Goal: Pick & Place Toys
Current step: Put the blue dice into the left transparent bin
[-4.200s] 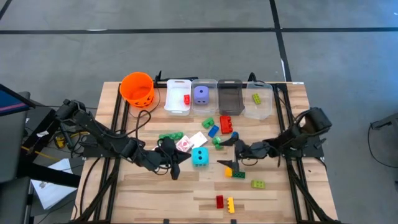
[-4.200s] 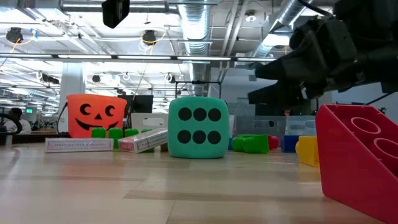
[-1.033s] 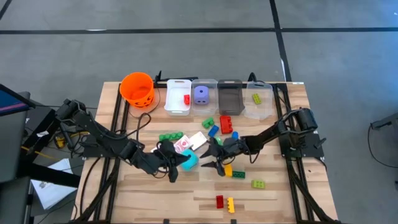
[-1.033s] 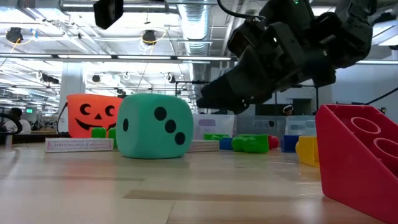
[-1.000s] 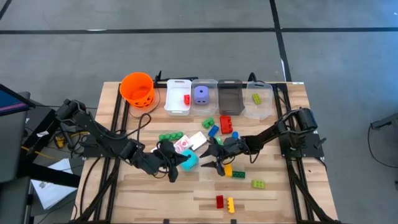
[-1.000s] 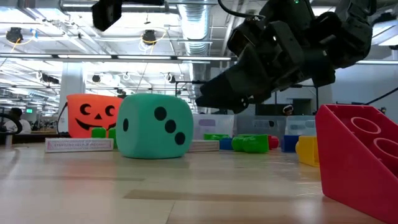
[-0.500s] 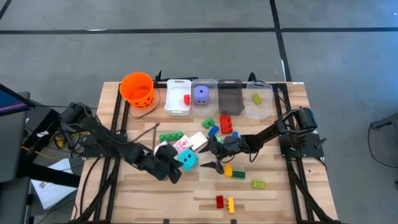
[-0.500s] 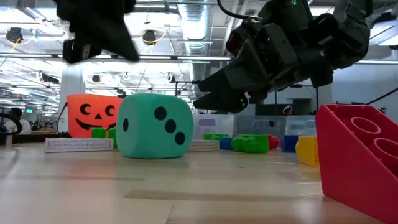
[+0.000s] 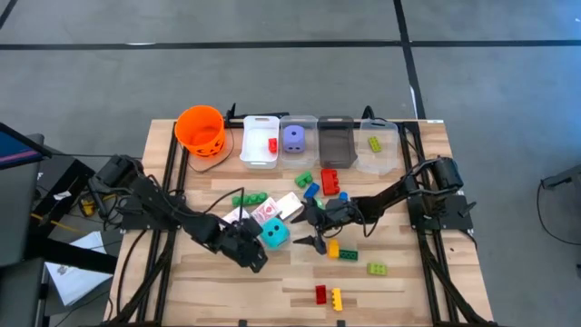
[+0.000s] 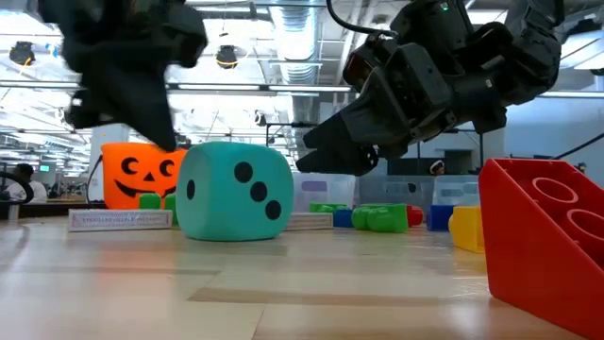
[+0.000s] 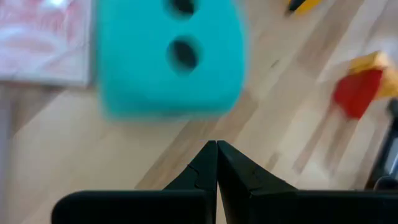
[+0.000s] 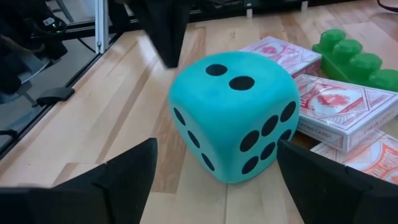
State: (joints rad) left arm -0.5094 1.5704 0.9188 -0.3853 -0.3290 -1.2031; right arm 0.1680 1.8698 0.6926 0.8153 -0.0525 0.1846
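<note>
From the high view I see the teal die [image 9: 275, 236] sitting on the wooden table [image 9: 227, 291] near its middle, with the left gripper [image 9: 255, 257] just beside it on one side and the right gripper [image 9: 309, 232] close on the other. Neither touches it. Red-and-white cards [image 9: 270, 212] lie just behind the die, a green brick [image 9: 250, 199] beyond them. Along the far edge stand the orange bucket [image 9: 201, 130] and a row of clear bins [image 9: 320, 142]; one holds a purple die [image 9: 293, 137]. A red brick [image 9: 320, 293] and a yellow brick [image 9: 337, 299] lie together near the front edge.

The low view gives me what the overhead cannot: the die [image 10: 234, 191] rests flat on the wood, and both arms hang above table level, the right gripper [image 10: 326, 151] raised beside the die's upper corner. The big red brick [image 10: 543, 241] fills the near corner here.

In the left wrist view I see that arm's fingers [image 11: 239, 175] pressed together, clenched on nothing, tips pointing at the die [image 11: 168, 56] just ahead, with the red and yellow bricks off to the side.

The right wrist view shows its fingers [image 12: 124, 174] spread wide, released, with the die [image 12: 233, 115] between and ahead of them, untouched, cards [image 12: 339, 102] just behind it.
</note>
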